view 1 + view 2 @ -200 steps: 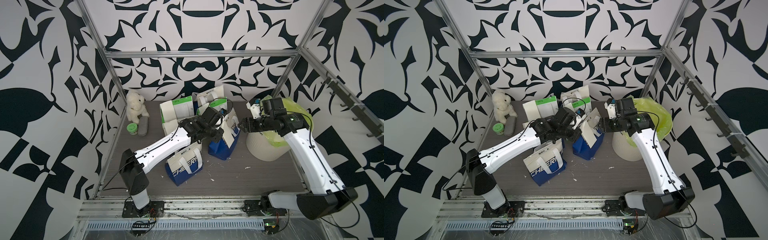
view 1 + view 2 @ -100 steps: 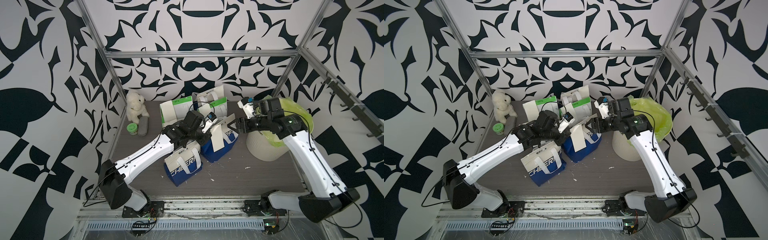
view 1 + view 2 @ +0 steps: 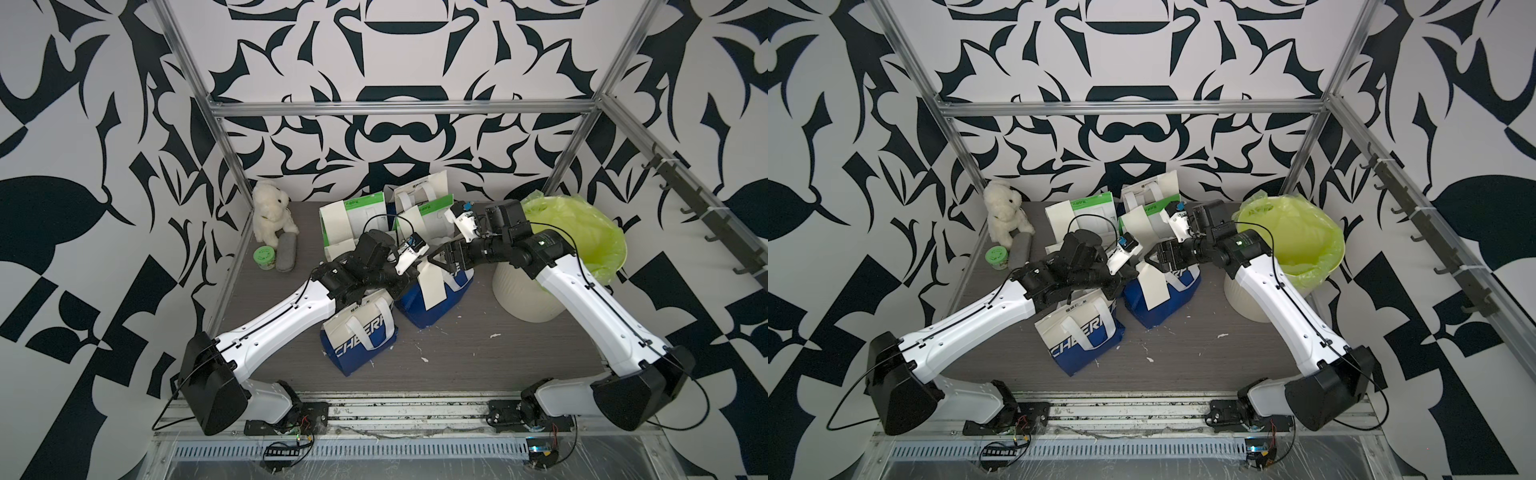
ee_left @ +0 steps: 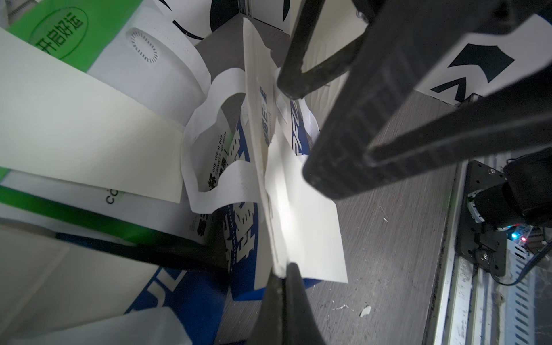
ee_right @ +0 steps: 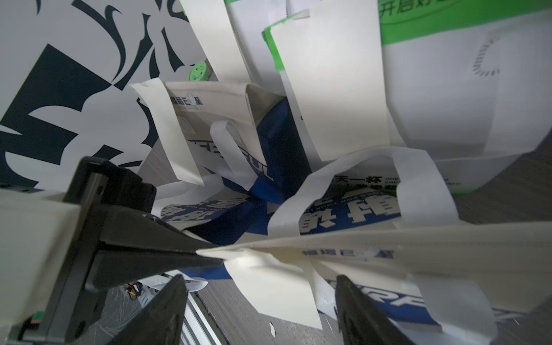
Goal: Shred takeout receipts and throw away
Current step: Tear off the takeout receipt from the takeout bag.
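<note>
Five takeout receipts (image 3: 334, 226) show in a top view: plain cream slips, one against each bag. The fifth, on the bag lettered "CHEER", is partly hidden by the left arm. There are five bags too: two green-and-white bags (image 3: 361, 336) and three blue-and-white bags (image 3: 353, 216), the rearmost of them half covered. One bin (image 3: 523, 299) with a yellow-green liner (image 3: 582, 237) stands on the worktop (image 3: 478, 353).

The held receipt (image 4: 304, 215) hangs down the face of the blue-and-white bag just beside the bin. The left tool (image 4: 282, 270) is pinched tight on this slip's edge at the bag's rim. The right tool (image 5: 259, 277) stands wide apart, one finger on each side of the same slip, gripping nothing.

Another blue-and-white bag, a step farther from the bin, reads "CHEER", with the later letters cut off by its handle. In the left wrist view a green oval on a green-and-white bag reads "开启好运", and the same bag carries "ONE CUP A DAY".

Far from the bin sit one white plush toy (image 3: 272, 212), one green-lidded jar (image 3: 264, 257) and one gray case (image 3: 287, 258). Small white scraps (image 3: 494, 335) lie on the worktop near the bin
</note>
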